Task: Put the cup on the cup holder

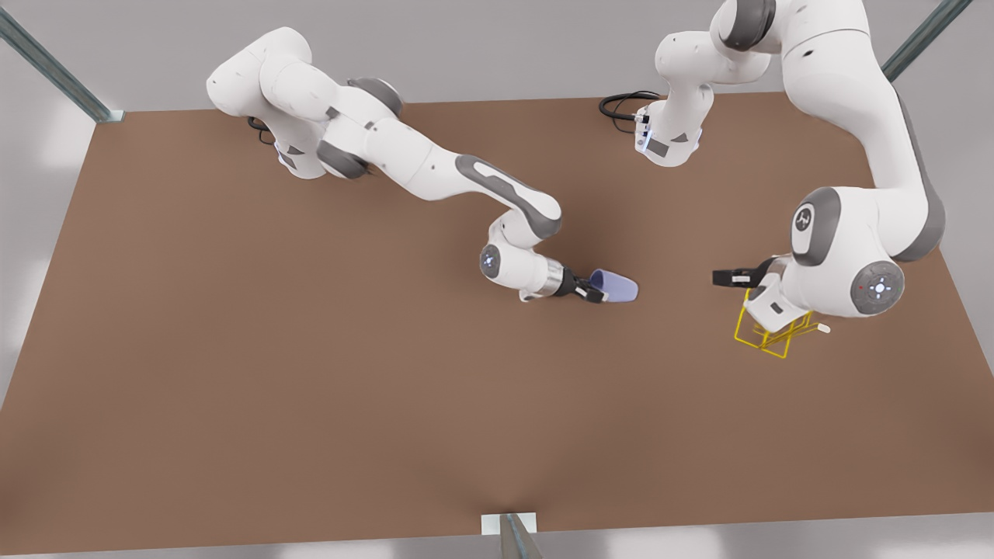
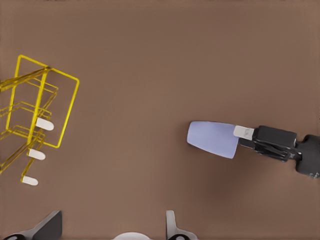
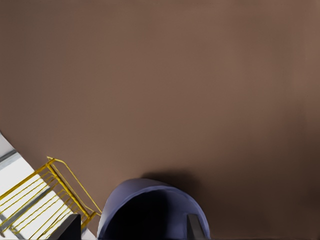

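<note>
Lavender-blue, the cup [image 1: 613,286] is pinched at its rim by our right gripper [image 1: 588,289] fingers, tipped sideways above the bench [image 1: 311,373] for pegging, well apart from the yellow cup holder [image 1: 765,335], above which our left gripper [image 1: 724,276] waits, fingers spread and empty.

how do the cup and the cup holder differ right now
The cup is solid lavender-blue; the cup holder is an open yellow wire frame with white-tipped pegs. The cup lies sideways, gripped at its rim by the right gripper; the holder stands free under the open left gripper. Both are over the brown table.
</note>
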Tool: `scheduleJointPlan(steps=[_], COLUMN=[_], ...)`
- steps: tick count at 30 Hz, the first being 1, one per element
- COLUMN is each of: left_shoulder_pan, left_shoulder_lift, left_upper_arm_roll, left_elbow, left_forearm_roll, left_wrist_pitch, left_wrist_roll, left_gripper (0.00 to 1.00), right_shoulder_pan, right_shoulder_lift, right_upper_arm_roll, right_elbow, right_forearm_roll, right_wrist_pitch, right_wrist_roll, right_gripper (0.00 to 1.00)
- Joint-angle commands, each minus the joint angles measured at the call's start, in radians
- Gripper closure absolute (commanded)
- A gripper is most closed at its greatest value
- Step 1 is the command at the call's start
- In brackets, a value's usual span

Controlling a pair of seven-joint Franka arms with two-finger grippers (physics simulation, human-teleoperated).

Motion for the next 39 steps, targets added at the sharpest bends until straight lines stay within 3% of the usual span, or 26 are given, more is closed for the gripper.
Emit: scheduleJointPlan(steps=[1,4,6,7,8,10,12,14,16,19,20,25,27,39], left_shoulder_pan=[-0.006,-0.051,-0.072,-0.072,-0.072,-0.083,-0.094,-0.1,-0.1,-0.1,-0.1,-0.1,-0.1,-0.101], left_shoulder_lift=[-0.013,-0.025,-0.053,-0.056,-0.07,-0.132,-0.142,-0.143,-0.143,-0.136,-0.14,-0.142,-0.131,-0.05], left_upper_arm_roll=[-0.004,-0.005,-0.037,-0.093,-0.125,-0.163,-0.183,-0.185,-0.185,-0.185,-0.185,-0.214,-0.255,-0.257], left_elbow=[0.021,0.022,-0.01,-0.08,-0.177,-0.459,-0.558,-0.613,-0.613,-0.692,-0.768,-0.818,-0.854,-0.857], left_forearm_roll=[0.022,0.074,0.086,0.086,0.072,0.037,-0.02,-0.017,-0.023,-0.034,-0.034,-0.139,-0.156,-0.144], left_wrist_pitch=[-0.007,0.002,0.008,0.099,0.24,0.663,0.835,0.967,1.012,1.133,1.22,1.226,1.364,1.348], left_wrist_roll=[-0.003,-0.078,-0.326,-0.577,-0.993,-1.489,-1.78,-2.135,-2.414,-2.497,-2.495,-2.502,-2.5,-2.468], left_gripper=[0.0,0.0,0.0,0.0,0.0,0.0,0.0,0.0,0.0,0.0,0.0,0.0,0.0,0.0], right_shoulder_pan=[-0.042,-0.088,-0.156,-0.185,-0.278,-0.587,-0.727,-0.813,-0.808,-0.806,-0.813,-0.805,-0.806,-0.814], right_shoulder_lift=[-0.082,-0.168,-0.243,-0.344,-0.451,-0.623,-0.795,-1.058,-1.068,-0.963,-0.956,-0.939,-0.939,-0.926], right_upper_arm_roll=[0.002,0.001,-0.013,-0.13,-0.231,-0.254,-0.283,-0.283,-0.289,-0.279,-0.28,-0.275,-0.277,-0.277], right_elbow=[-0.094,-0.08,-0.097,-0.193,-0.181,-0.161,-0.193,-0.509,-0.555,-0.417,-0.411,-0.371,-0.377,-0.373], right_forearm_roll=[0.004,0.005,-0.01,-0.169,-0.396,-0.593,-0.837,-0.883,-0.88,-0.872,-0.87,-0.88,-0.881,-0.874], right_wrist_pitch=[-0.047,-0.084,-0.088,-0.217,-0.625,-1.127,-1.314,-1.218,-1.174,-1.25,-1.262,-1.263,-1.253,-1.259], right_wrist_roll=[-0.05,0.016,0.045,0.034,-0.031,-0.551,-0.716,-0.72,-0.826,-0.887,-0.884,-0.874,-0.872,-0.881], right_gripper=[0.16,0.16,0.12,0.12,0.04,0.02,0.0,0.0,0.0,0.0,0.0,0.0,0.0,0.0])
